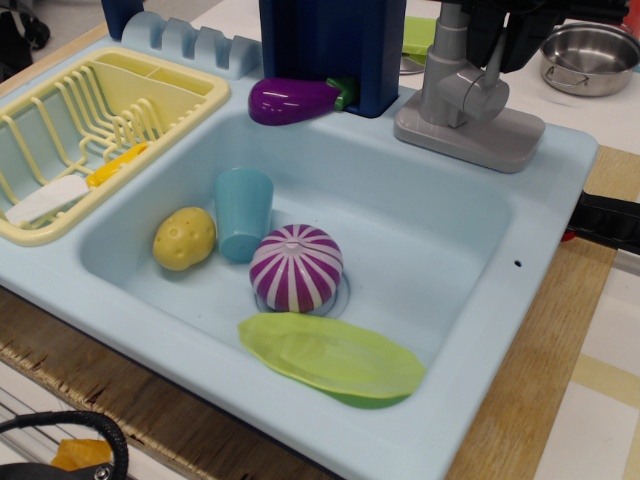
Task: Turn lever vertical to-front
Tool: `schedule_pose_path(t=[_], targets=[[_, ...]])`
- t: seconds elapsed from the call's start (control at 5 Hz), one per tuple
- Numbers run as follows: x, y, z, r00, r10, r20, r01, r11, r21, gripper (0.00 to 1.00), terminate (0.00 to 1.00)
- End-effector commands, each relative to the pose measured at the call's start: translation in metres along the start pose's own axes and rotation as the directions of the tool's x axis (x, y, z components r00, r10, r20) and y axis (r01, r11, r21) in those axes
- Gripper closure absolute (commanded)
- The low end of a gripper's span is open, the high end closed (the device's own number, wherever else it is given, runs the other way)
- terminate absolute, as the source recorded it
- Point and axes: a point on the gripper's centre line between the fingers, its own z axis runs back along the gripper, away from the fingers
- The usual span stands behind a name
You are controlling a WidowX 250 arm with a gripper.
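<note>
now end effector (497, 40) straddles lever (494, 58)

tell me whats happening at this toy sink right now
A robot arm's dark claw is down over the grey toy faucet at the back right of the light blue sink, positioned around the slim lever, which stands upright. Whether the claw has closed on it can't be told. In the basin sit a potato, a blue cup, a purple striped onion and a green leaf, all untouched.
</note>
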Motion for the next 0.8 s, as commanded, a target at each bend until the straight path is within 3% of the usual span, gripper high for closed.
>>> schedule_pose_path(t=[0.0,0.6], targets=[[-0.022,0.013,0.022,0.998,-0.056,-0.037,0.055,0.998,-0.032,1.0,0.0],[-0.047,0.041,-0.003,0.986,-0.077,-0.148,0.068,0.996,-0.062,1.0,0.0]])
